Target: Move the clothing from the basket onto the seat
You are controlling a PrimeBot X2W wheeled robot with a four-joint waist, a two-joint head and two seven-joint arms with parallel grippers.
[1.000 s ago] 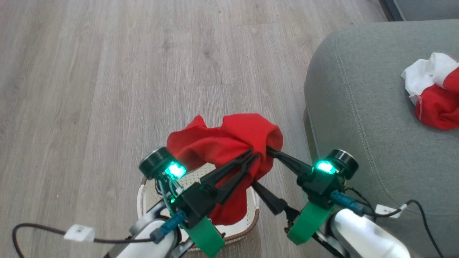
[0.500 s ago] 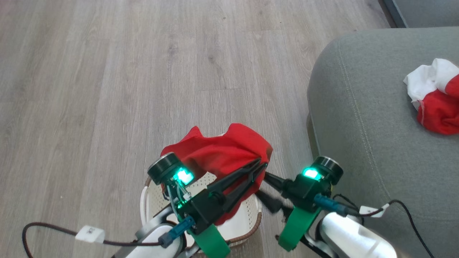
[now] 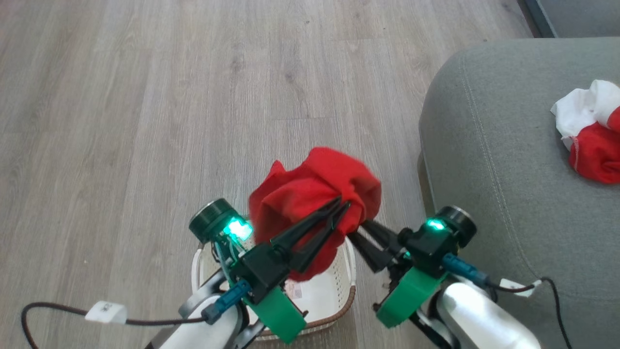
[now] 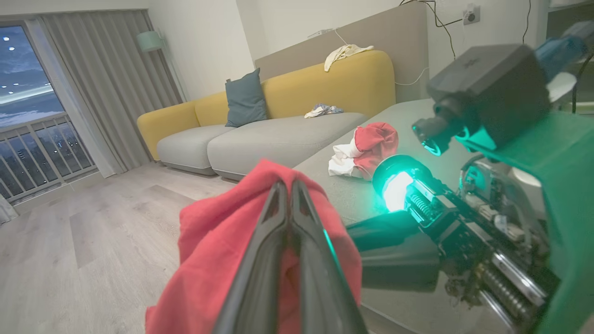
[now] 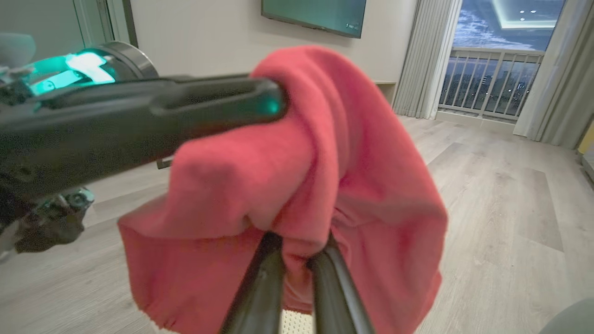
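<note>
The head camera looked steeply down at the wood floor [image 3: 145,97], with the basket [image 3: 349,276] at lower centre. Both wrist cameras sat close and roughly level, sharing the red garment [image 3: 315,194] from opposite sides.

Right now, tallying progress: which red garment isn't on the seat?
The all-red garment, pinched above the basket by the left gripper and right gripper; the red-and-white garment lies on the seat.

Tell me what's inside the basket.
The basket shows a bare cream floor and a paper label. The hanging red garment and the left gripper cover the rest.
</note>
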